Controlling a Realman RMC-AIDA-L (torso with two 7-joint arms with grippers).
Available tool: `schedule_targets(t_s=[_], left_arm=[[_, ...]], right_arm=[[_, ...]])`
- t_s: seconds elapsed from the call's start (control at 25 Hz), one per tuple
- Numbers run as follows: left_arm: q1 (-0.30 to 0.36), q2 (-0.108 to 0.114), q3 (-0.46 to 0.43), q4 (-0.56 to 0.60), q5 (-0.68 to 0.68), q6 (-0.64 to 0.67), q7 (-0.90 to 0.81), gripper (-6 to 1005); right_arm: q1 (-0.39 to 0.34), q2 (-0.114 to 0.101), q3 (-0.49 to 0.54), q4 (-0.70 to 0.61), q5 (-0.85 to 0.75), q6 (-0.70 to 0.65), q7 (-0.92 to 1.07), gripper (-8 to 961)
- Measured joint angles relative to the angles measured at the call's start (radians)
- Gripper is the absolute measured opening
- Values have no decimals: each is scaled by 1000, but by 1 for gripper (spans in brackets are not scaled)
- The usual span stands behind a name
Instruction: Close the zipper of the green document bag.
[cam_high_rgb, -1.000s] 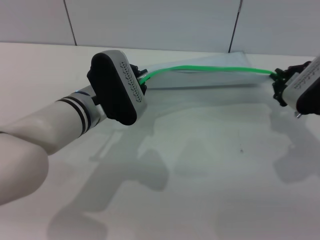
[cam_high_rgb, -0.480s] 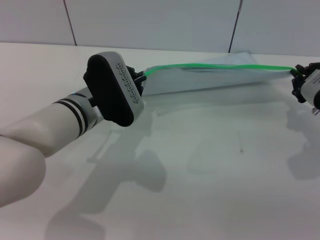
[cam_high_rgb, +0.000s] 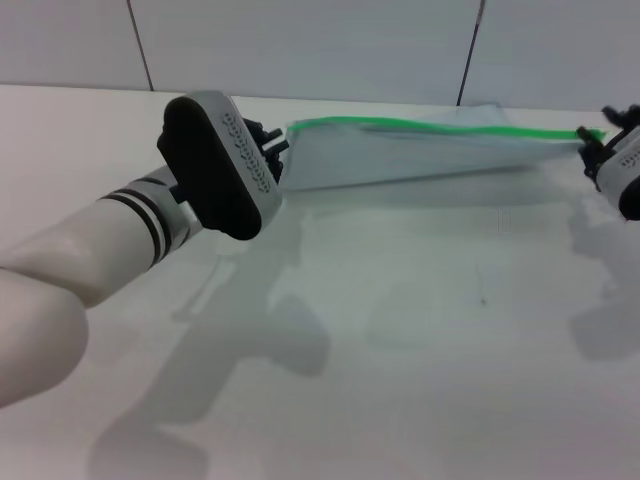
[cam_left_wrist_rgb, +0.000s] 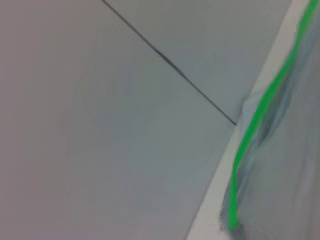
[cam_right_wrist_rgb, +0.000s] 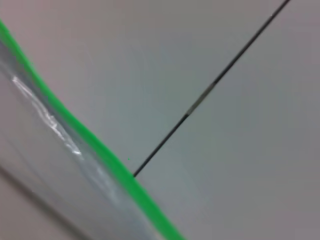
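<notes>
Left pincer (cam_high_rgb: 272, 148) just off the green document bag (cam_high_rgb: 400, 155) end | right pincer (cam_high_rgb: 600, 150) releasing zipper (cam_high_rgb: 430, 127) far end, probably its slider | leaving the strip loose, level, above bench (cam_high_rgb: 400, 350).

Occlusions and cut-offs at both ends of the zipper.

Head view: the left hand (cam_high_rgb: 268, 150) is largely masked by its own wrist housing, but its fingertips and the near end of the zipper (cam_high_rgb: 430, 127) are visible; it has let go. The right hand (cam_high_rgb: 606, 140) is cut by the picture's edge, fingers opening. The slider tab is too small to locate. Both wrist views are blurred, show neither hand's fingers, and the green document bag (cam_high_rgb: 400, 155) runs out of both.
</notes>
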Motion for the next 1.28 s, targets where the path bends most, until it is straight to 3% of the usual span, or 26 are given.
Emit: schedule_targets(t_s=[0.32,0.52,0.76,0.92,1.12,1.28], left_arm=[[24,-3,9,-18,-10,-133,-2,159],[45,-2,33,-19,-110,-270,-4,321],[50,2,87,-24,-254,-464,-82,382],[74,3,108,6,-264,-535,-198,384],[134,8,102,101,-275,-546,-368,457],[155,10,109,141,-289,-513,-390,564]], right_arm=[[-57,2,-131,-5,2,315,168,493],[-65,1,-201,-5,4,451,390,592],[-66,1,-302,2,8,607,646,710],[-71,0,-385,7,106,706,706,705],[-77,-1,-432,10,175,751,704,699],[-79,-2,-474,45,247,815,712,699]])
